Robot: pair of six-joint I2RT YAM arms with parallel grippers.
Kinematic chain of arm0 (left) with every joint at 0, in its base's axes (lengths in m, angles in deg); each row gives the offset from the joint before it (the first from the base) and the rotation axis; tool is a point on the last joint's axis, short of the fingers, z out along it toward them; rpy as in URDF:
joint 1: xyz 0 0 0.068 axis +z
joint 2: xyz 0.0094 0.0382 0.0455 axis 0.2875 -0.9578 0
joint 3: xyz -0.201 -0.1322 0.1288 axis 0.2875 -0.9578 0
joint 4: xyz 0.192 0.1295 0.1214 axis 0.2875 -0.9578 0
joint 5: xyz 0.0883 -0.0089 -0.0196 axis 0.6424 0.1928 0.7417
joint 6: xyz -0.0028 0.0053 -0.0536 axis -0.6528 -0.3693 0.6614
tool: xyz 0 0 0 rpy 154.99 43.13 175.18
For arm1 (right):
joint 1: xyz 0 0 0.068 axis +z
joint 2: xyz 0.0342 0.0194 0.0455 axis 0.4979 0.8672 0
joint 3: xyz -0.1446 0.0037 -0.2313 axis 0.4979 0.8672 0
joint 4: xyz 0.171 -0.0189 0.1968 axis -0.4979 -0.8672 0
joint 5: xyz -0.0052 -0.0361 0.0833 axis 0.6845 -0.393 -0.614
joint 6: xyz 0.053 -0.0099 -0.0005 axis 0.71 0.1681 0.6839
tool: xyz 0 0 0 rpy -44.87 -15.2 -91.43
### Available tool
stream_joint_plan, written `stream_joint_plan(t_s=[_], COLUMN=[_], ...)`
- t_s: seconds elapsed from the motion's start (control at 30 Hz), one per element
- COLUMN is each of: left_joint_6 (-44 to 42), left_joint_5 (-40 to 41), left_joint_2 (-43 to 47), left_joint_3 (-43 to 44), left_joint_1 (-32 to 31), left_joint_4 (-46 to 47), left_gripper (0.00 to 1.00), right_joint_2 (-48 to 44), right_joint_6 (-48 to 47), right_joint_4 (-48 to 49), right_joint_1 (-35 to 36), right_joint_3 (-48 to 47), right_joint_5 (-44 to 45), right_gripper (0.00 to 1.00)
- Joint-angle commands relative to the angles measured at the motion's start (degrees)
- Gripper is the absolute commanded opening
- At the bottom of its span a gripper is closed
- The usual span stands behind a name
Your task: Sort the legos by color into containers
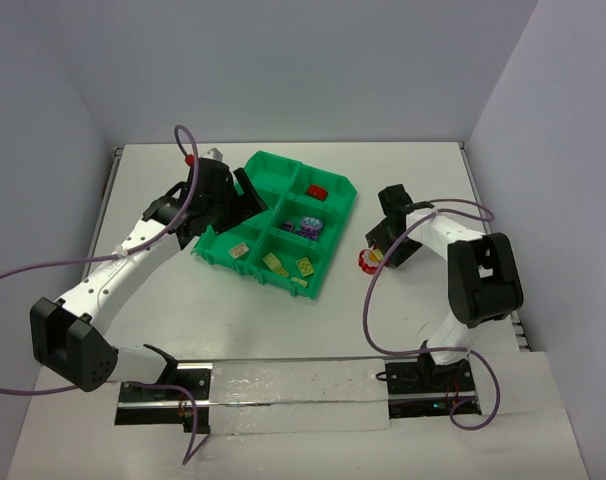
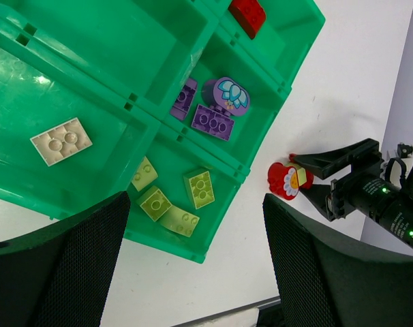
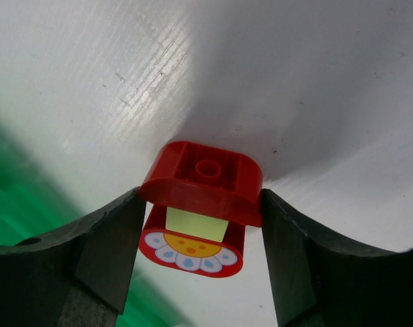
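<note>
Gripping the red lego (image 3: 200, 184) on the counter (image 1: 413, 180) near the green tray (image 1: 275, 176) between my right fingers (image 3: 104, 252) to sort it by colour, I held my left fingers (image 2: 63, 266) apart and empty above the tray.

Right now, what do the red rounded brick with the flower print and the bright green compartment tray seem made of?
Red rounded brick with the flower print: probably hard moulded plastic, glossy; soft highlights, crisp stud ring. Bright green compartment tray: likely moulded plastic, semi-gloss, with light glinting off its floor.
</note>
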Motion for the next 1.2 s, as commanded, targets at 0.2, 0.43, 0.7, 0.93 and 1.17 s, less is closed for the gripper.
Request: stream_joint_plan(t_s=[0.2, 0.43, 0.7, 0.93, 1.17], left_joint_6=[-1.8, -3.5, -3.5, -1.0, -5.1], left_joint_5=[-1.3, -7.5, -19.1, -28.9, -30.6], left_joint_2=[-0.8, -4.3, -10.9, -12.3, -14.4], left_joint_3=[2.4, 4.1, 5.7, -1.4, -6.6], left_joint_1=[-0.4, -2.6, -6.3, -8.3, -11.5], left_joint_4=[1.7, 5.8, 12.6, 27.6, 37.4], left_gripper=[0.86, 0.86, 0.89, 0.95, 0.95], right_joint_2=[-6.3, -9.7, -13.8, -17.5, -18.1], right_joint_6=[-2.9, -5.3, -8.7, -11.6, -12.6], right_joint_4=[-0.4, -0.9, -0.8, 0.5, -1.5], right_joint_1=[-0.4, -0.3, -0.3, 0.5, 1.7], right_joint_3=[-0.6, -1.2, -1.7, -3.4, -7.6], right_joint_5=[3.0, 2.5, -0.3, -6.0, -9.6], right_gripper=[0.39, 0.39, 0.38, 0.38, 0.39])
